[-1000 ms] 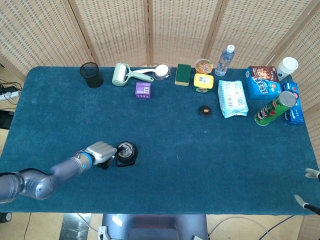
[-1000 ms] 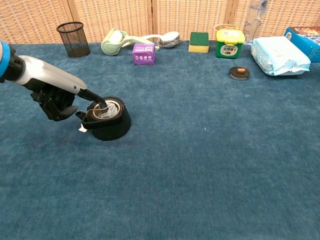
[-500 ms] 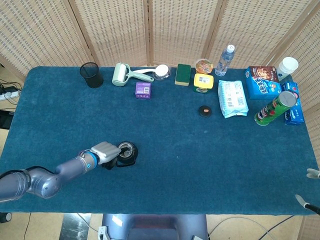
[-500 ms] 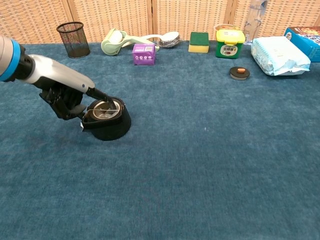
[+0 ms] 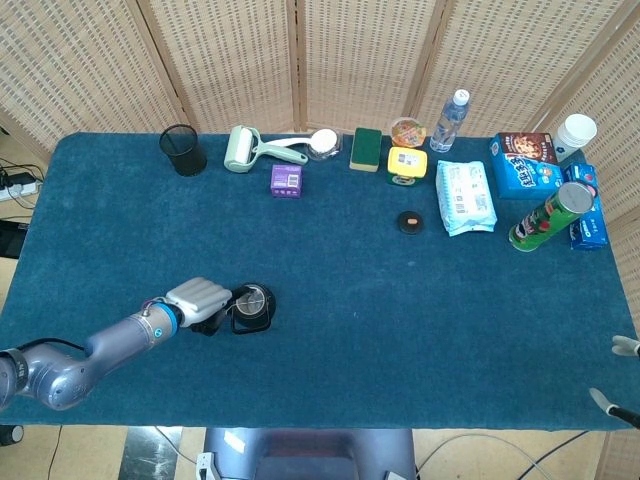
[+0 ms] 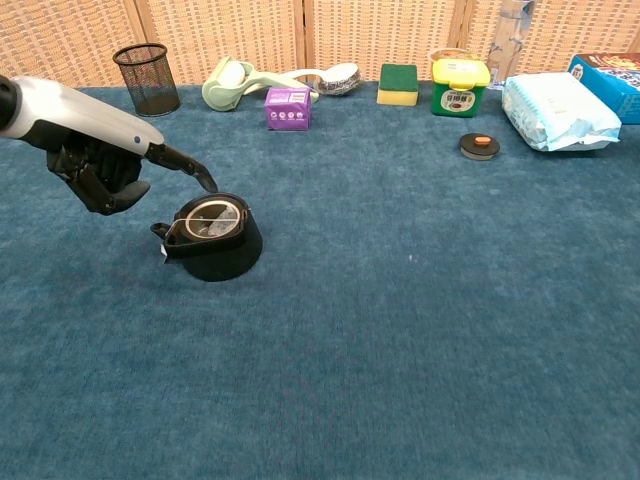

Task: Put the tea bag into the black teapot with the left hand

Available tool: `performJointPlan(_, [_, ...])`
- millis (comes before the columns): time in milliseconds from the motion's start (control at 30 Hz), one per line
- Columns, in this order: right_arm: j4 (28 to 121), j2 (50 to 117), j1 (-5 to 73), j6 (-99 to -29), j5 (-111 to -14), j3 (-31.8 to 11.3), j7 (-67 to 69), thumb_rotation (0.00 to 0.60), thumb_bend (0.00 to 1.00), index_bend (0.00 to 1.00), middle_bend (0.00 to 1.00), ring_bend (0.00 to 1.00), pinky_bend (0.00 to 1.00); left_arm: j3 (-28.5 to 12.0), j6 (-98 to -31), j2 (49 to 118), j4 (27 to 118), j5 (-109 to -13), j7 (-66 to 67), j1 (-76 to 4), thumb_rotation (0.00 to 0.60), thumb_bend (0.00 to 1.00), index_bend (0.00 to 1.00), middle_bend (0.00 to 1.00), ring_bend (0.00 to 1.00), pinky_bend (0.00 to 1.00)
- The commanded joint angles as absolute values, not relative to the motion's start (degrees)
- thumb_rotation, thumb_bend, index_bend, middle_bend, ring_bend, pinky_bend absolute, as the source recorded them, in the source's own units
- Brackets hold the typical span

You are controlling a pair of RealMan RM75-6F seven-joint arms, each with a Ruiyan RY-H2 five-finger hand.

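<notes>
The black teapot stands open-topped on the blue cloth at the near left, also seen from above as the teapot. Something pale, the tea bag, lies inside its mouth, and a small white tag hangs at the pot's left base. My left hand hovers just left of and above the pot, most fingers curled in and one finger stretched out over the rim, touching nothing. In the head view the left hand sits beside the pot. Only fingertips of my right hand show at the table's right edge.
Along the far edge stand a black mesh cup, a green lint roller, a purple box, a green sponge, a yellow jar and a wipes pack. A small dark lid lies nearby.
My left hand has lifted up and back to the left, its outstretched finger coming out of the teapot's mouth. The tea bag stays in the pot.
</notes>
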State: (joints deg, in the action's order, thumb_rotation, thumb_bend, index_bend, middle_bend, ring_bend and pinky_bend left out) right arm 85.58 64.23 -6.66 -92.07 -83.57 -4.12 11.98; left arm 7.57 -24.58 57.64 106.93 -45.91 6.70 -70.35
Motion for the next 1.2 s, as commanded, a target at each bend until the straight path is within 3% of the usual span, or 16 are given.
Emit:
performJointPlan(33, [85.64, 64.16, -6.71, -92.16, -83.62, -4.11, 11.96, 0.600, 0.10, 0.26, 0.37, 0.31, 0.39, 7.51, -24.43, 57.91, 106.55, -46.18, 6.30, -70.11, 0.600, 0.88, 0.03, 0.99, 0.96, 0.92])
performJointPlan(1200, [85.68, 63.90, -7.04, -91.65, -82.41, -4.42, 11.77, 0.600, 0.10, 0.26, 0.37, 0.31, 0.39, 9.60, -21.95, 65.31, 98.79, -43.40, 4.90, -73.35, 0.600, 0.87, 0.03, 0.99, 0.96, 0.92])
